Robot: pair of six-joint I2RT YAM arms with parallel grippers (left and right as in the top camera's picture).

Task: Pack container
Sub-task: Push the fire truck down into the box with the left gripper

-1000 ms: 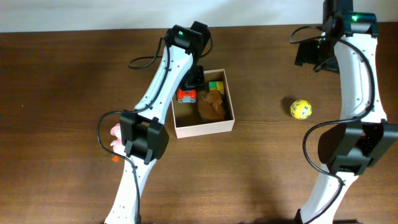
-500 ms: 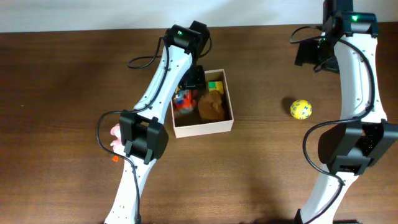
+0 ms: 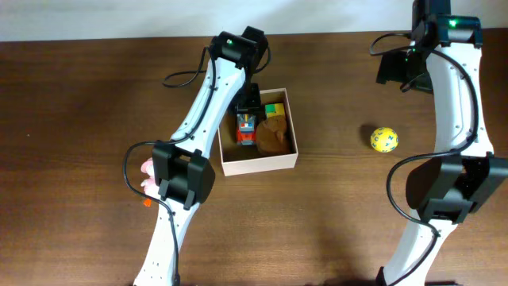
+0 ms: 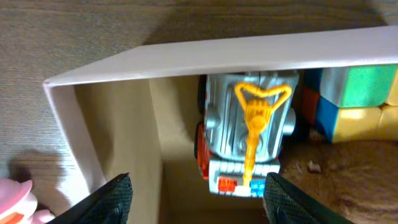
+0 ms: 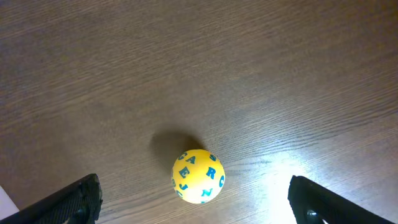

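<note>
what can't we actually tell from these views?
- Pink item: overhead, mostly under the left arm; left wrist, cut off by the frame corner.
- Container, left interior: overhead, the left arm covers it.
- Brown item: overhead, too small to identify; left wrist, cropped by the frame edge.
- Orange speck: overhead, too small to identify.
</note>
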